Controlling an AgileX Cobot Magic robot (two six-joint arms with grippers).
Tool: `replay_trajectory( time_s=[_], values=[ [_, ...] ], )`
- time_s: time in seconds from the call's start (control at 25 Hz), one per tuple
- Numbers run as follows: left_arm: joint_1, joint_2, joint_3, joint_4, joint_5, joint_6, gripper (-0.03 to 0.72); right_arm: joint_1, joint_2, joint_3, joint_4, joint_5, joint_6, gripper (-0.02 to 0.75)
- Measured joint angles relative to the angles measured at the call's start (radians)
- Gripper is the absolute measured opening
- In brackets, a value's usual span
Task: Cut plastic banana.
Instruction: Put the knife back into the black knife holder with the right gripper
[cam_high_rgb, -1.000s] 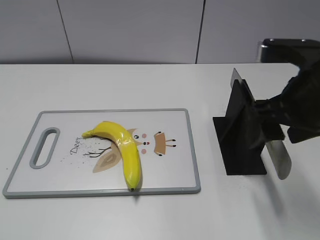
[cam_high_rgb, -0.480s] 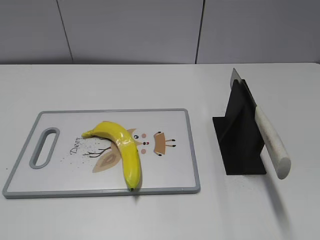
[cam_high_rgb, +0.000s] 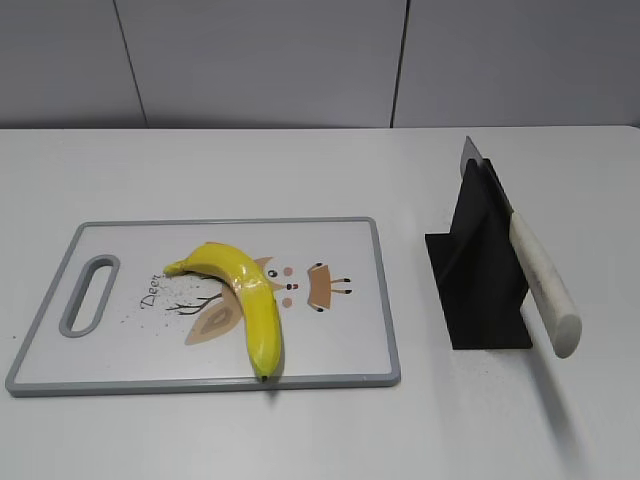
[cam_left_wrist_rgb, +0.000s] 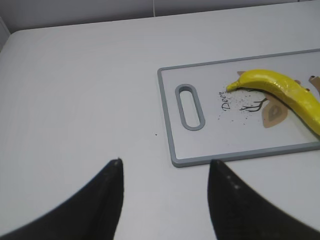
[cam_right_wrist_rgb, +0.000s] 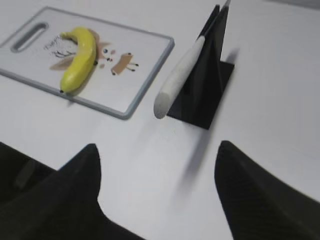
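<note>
Exterior view: plastic banana (cam_high_rgb: 244, 296) on board (cam_high_rgb: 350, 300); wrist views: both grippers' fingers (cam_left_wrist_rgb: 112, 200) apparently spread, empty

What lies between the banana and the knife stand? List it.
In the exterior view: printed cutting board beside the plastic banana, its grey rim, then bare white table up to the black knife stand.

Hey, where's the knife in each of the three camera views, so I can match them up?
Exterior view: knife at right, leaning in the black stand, handle toward the camera.
Left wrist view: not in it.
Right wrist view: knife at upper centre, in the stand.
Shared landmark: the cutting board with the plastic banana.
</note>
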Motion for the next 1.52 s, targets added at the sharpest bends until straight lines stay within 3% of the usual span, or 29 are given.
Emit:
replay_trajectory(
  time_s=[0.24,0.4,0.72,0.84,1.28,1.52],
  values=[
    [-0.001,0.0,0.0,-0.002,-0.001,0.0,0.523,-0.001,-0.158,0.001,0.019,-0.002,-0.003,0.559],
    [-0.002,0.0,0.0,-0.002,0.0,0.0,0.523,-0.06,-0.161,0.001,0.056,-0.002,-0.003,0.559],
    [-0.002,0.0,0.0,-0.003,0.0,0.0,0.523,-0.398,-0.161,0.001,0.082,-0.002,-0.003,0.559],
    [-0.002,0.0,0.0,-0.003,0.0,0.0,0.523,-0.468,-0.161,0.001,0.082,-0.002,-0.003,0.559],
    [-0.002,0.0,0.0,-0.003,0.0,0.0,0.492,-0.477,-0.161,0.004,0.037,-0.009,-0.08,0.559],
    [-0.002,0.0,0.0,-0.003,0.0,0.0,0.488,-0.477,-0.161,0.024,0.037,0.076,-0.189,0.559]
  ],
)
